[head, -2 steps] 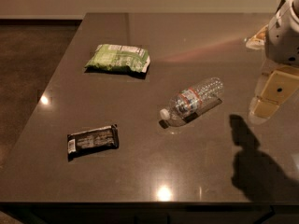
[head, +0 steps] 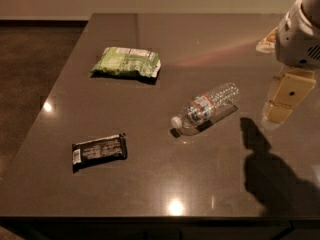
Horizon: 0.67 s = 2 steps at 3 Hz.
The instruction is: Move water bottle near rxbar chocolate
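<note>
The water bottle [head: 207,107] lies on its side near the middle of the dark table [head: 150,184], its white cap pointing to the front left. The rxbar chocolate [head: 99,150], a black wrapper with a white end patch, lies flat at the front left, well apart from the bottle. My gripper [head: 280,109] hangs above the table at the right edge of the view, to the right of the bottle and clear of it, holding nothing.
A green snack bag [head: 127,63] lies at the back left of the table. The gripper's shadow [head: 272,169] falls on the front right. The table's left edge borders a dark floor [head: 30,74]. A pale object [head: 266,41] sits at the far right.
The gripper has shifted very slightly; the bottle, bar and bag have not moved.
</note>
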### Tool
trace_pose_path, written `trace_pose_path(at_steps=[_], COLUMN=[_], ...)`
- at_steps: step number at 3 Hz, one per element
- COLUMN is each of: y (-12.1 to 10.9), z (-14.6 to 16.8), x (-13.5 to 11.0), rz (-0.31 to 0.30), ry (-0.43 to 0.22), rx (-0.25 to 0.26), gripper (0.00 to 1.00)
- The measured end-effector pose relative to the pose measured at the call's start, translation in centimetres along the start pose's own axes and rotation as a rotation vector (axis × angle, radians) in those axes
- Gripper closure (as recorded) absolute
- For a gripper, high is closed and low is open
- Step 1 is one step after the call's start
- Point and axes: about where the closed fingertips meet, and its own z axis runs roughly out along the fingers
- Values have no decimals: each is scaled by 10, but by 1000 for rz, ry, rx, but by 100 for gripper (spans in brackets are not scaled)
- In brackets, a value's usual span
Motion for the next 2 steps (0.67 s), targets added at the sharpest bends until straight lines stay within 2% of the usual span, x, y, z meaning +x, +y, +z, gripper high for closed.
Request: trace_pose_path(at_steps=[2], y=[-30], z=[47], x=[-17], rz=[-137], ry=[28], rx=[-87], gripper=[0])
